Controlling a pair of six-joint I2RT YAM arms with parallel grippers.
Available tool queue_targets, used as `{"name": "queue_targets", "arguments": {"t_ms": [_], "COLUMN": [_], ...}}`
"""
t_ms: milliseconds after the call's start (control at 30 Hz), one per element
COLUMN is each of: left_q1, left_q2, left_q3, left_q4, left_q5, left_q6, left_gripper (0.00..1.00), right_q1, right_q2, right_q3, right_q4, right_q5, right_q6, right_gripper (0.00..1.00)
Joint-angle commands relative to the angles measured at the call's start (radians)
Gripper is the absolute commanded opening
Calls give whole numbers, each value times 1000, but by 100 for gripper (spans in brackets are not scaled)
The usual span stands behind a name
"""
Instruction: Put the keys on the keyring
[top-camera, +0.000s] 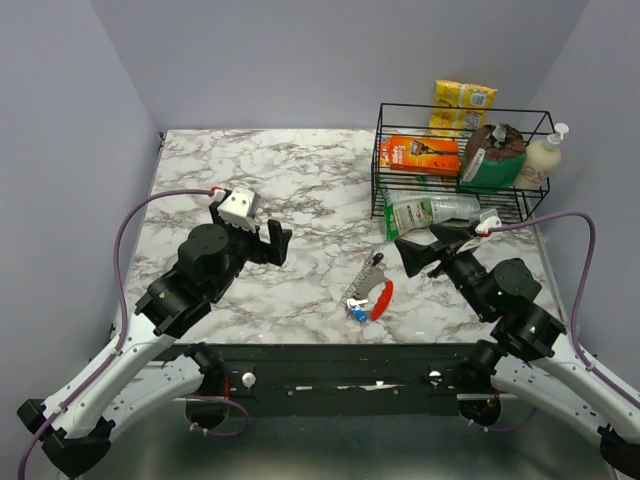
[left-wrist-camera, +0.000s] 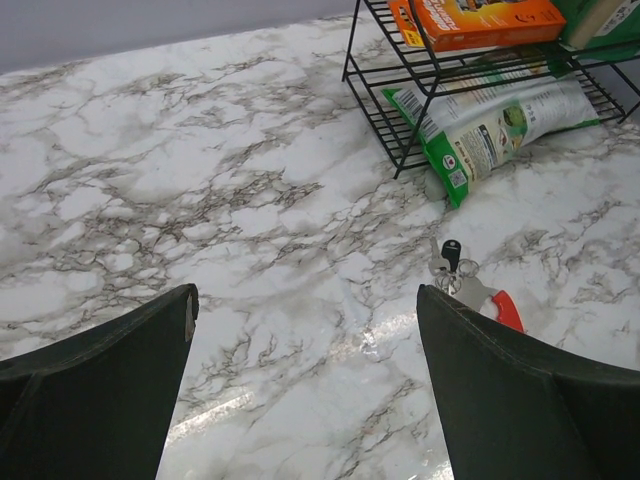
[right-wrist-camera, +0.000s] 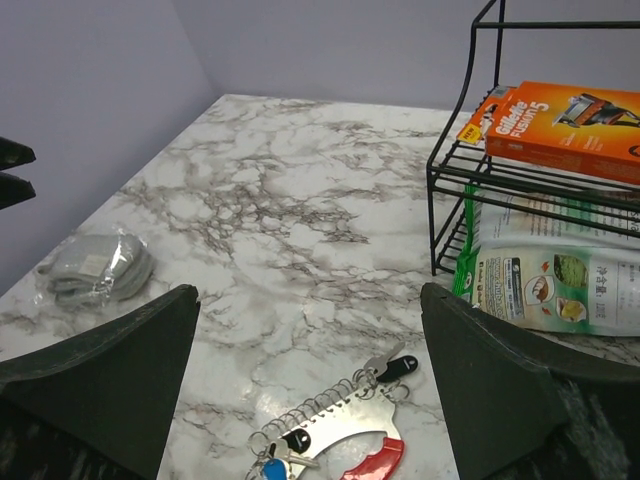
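Observation:
The keyring (top-camera: 381, 299) lies flat on the marble near the front middle: a bright red curved piece joined to a silvery plate with a row of small rings. Of the keys, a blue-headed one (top-camera: 357, 314) lies at its near end and a dark-headed one (top-camera: 377, 261) at its far end. The right wrist view shows the keyring (right-wrist-camera: 372, 459), the blue key (right-wrist-camera: 274, 470) and a dark key (right-wrist-camera: 397, 368) just below my open right gripper (right-wrist-camera: 310, 300). My right gripper (top-camera: 425, 245) hovers right of the bunch. My left gripper (top-camera: 277, 243) stands open to its left, empty (left-wrist-camera: 307, 300).
A black wire rack (top-camera: 379, 160) at the back right holds an orange razor box (top-camera: 424, 155), a dark bag (top-camera: 492, 155) and a soap bottle (top-camera: 545, 155). A green-white pouch (top-camera: 430, 212) pokes out from its lower shelf. A grey wrapped bundle (right-wrist-camera: 95, 268) lies far left.

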Motion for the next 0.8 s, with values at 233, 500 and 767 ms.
{"name": "queue_targets", "arguments": {"t_ms": [233,500,767], "left_q1": [-1,1,8], "left_q2": [91,202,294], "left_q3": [-28,-40,-53], "left_q4": [2,40,83], "left_q5": [-15,24,39], "left_q6": [-19,-50,-83], "left_gripper": [99,99,99], "right_q1": [3,3,5], "right_q2": [33,77,120], "right_q3": [-85,-125,-161], "right_q4": [59,89,109], "right_q5": [121,207,287], "right_q6": [-26,-18,-6], "right_gripper": [100,100,100]}}
